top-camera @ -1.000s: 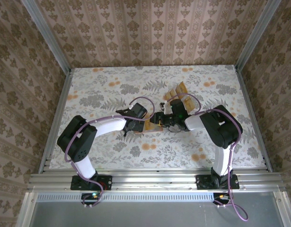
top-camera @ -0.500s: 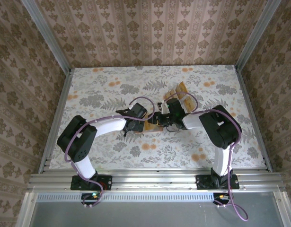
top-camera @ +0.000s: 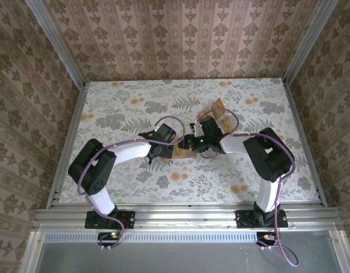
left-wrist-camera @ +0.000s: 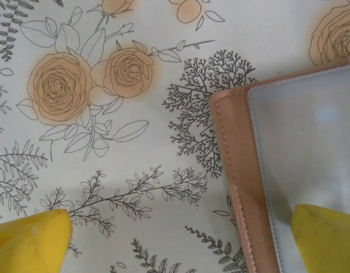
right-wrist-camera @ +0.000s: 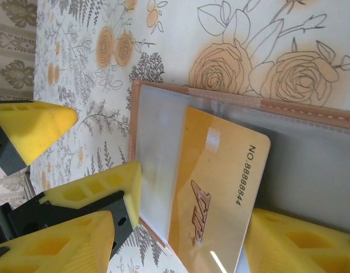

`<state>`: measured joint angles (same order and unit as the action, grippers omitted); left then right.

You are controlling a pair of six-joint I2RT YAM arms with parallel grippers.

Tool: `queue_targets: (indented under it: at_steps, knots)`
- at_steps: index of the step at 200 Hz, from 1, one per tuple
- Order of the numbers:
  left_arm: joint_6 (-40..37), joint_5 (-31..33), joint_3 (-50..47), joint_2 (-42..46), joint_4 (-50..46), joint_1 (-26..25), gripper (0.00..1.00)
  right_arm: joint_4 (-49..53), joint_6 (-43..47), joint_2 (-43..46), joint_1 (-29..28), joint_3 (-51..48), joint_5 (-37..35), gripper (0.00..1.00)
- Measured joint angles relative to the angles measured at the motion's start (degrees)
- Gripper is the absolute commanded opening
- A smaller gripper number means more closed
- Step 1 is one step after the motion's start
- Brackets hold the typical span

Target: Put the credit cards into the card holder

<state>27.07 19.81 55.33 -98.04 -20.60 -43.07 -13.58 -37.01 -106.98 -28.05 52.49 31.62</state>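
The card holder (top-camera: pixel 185 151) lies unfolded and flat on the desk (top-camera: pixel 118 102), near its middle, with one card (right-wrist-camera: pixel 220 182) lying on its inner face. The left claw (left-wrist-camera: pixel 180 244) sits at the holder's left end, one fingertip (left-wrist-camera: pixel 325 239) over the inner face and the other over the bare desk beside the edge. The right claw (right-wrist-camera: pixel 180 244) sits at the right end with a finger on either side of the card, and more cards (top-camera: pixel 215 109) stand just behind and to the right.
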Motion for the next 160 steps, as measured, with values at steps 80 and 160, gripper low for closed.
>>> queue_targets:
  at_steps: [80, 160]
  knots:
    - [-0.02, -0.96, -1.38, 0.33, 0.96, 0.48, 1.00, 8.61, 3.08, 2.16, 0.22, 1.60, -4.92, 0.69]
    - [-0.04, -2.32, -3.17, 0.72, 3.56, 1.25, 1.00, 16.44, 6.03, 2.75, 0.48, 4.17, -8.94, 0.69]
